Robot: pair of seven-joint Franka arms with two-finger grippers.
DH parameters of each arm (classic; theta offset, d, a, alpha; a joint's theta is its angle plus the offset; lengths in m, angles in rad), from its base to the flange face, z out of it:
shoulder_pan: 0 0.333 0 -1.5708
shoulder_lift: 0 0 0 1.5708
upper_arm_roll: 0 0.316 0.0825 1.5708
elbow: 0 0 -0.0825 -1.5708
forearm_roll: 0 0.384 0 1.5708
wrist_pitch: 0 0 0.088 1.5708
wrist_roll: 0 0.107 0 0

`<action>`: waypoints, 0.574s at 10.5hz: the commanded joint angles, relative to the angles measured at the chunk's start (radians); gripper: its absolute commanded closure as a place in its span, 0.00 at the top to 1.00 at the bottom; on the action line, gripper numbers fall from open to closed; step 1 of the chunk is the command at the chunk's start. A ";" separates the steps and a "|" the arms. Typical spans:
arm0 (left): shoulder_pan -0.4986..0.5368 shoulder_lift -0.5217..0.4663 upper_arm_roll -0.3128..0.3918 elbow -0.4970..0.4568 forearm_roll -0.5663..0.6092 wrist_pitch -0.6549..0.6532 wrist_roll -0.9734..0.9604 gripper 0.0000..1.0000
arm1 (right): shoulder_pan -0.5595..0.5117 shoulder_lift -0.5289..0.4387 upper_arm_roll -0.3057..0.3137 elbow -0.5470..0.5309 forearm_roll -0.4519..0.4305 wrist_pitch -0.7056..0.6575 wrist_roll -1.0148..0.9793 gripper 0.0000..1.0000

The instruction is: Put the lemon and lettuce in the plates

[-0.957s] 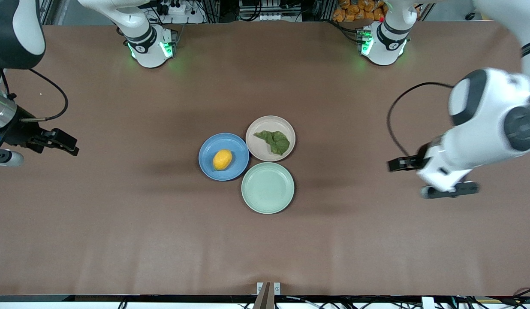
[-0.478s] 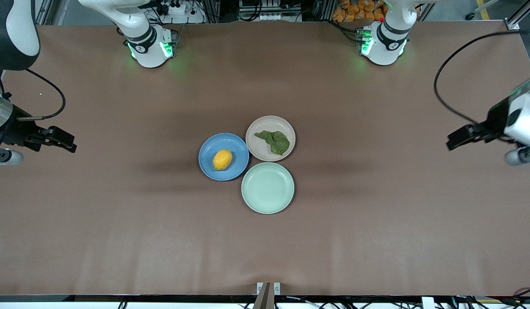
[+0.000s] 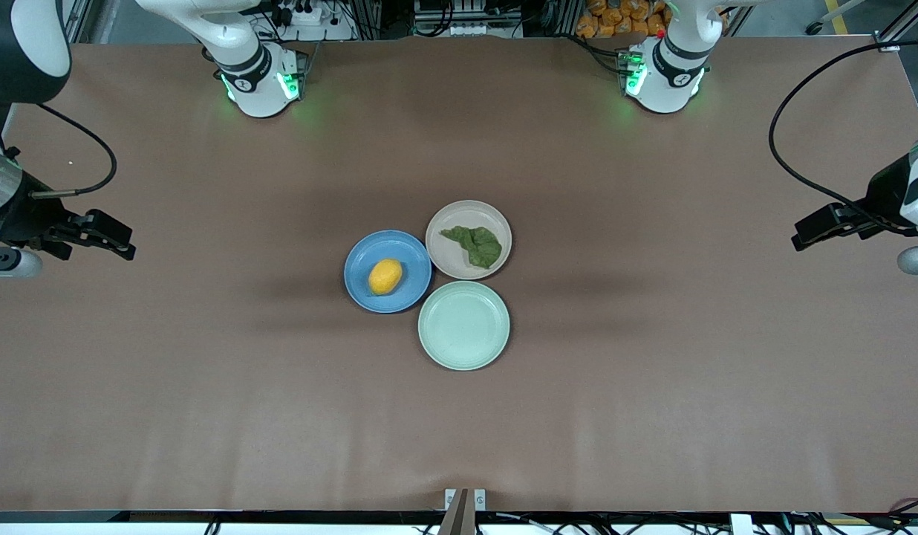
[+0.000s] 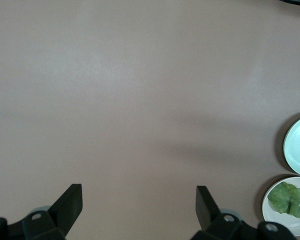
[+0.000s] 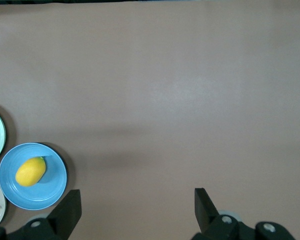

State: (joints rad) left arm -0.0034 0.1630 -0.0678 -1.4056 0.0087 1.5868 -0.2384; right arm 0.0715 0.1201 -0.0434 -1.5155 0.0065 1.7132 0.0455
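The lemon (image 3: 385, 276) lies in the blue plate (image 3: 364, 253) at the table's middle; both show in the right wrist view, lemon (image 5: 30, 171) and plate (image 5: 52, 192). The lettuce (image 3: 474, 244) lies in the beige-pink plate (image 3: 451, 215), beside the blue plate and toward the left arm's end; the leaf (image 4: 288, 199) and its plate (image 4: 270, 212) show in the left wrist view. My left gripper (image 4: 139, 200) is open and empty, up over bare table at the left arm's end (image 3: 830, 227). My right gripper (image 5: 137, 202) is open and empty over bare table at the right arm's end (image 3: 102, 236).
A pale mint-green plate (image 3: 463, 325) with nothing in it sits nearer to the front camera, touching the other two plates. It shows in the left wrist view (image 4: 299, 146). The brown table (image 3: 206, 386) spreads wide around the plates.
My left arm has swung away from the plates, out to its end of the table and up. My right gripper has barely shifted. The lemon and lettuce have not moved.
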 commanded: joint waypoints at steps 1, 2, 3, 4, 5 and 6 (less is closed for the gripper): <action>-0.023 -0.011 0.013 -0.012 -0.016 -0.004 -0.010 1.00 | -0.027 -0.008 0.020 0.024 -0.014 -0.015 -0.009 1.00; -0.023 -0.010 0.008 -0.012 -0.018 -0.004 -0.010 1.00 | -0.027 -0.010 0.017 0.031 -0.014 -0.027 -0.009 1.00; -0.023 -0.010 0.008 -0.012 -0.018 -0.004 -0.013 1.00 | -0.027 -0.008 0.017 0.044 -0.014 -0.055 -0.007 1.00; -0.023 -0.011 0.008 -0.012 -0.018 -0.004 -0.013 1.00 | -0.027 -0.008 0.017 0.049 -0.016 -0.063 -0.006 1.00; -0.023 -0.011 0.008 -0.012 -0.016 -0.004 -0.013 1.00 | -0.027 -0.008 0.016 0.047 -0.016 -0.064 -0.007 1.00; -0.023 -0.011 0.010 -0.012 -0.016 -0.004 -0.013 1.00 | -0.027 -0.008 0.016 0.047 -0.016 -0.064 -0.003 1.00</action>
State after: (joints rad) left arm -0.0200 0.1630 -0.0679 -1.4112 0.0082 1.5868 -0.2411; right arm 0.0639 0.1152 -0.0435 -1.4790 0.0036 1.6653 0.0454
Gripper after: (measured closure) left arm 0.000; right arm 0.000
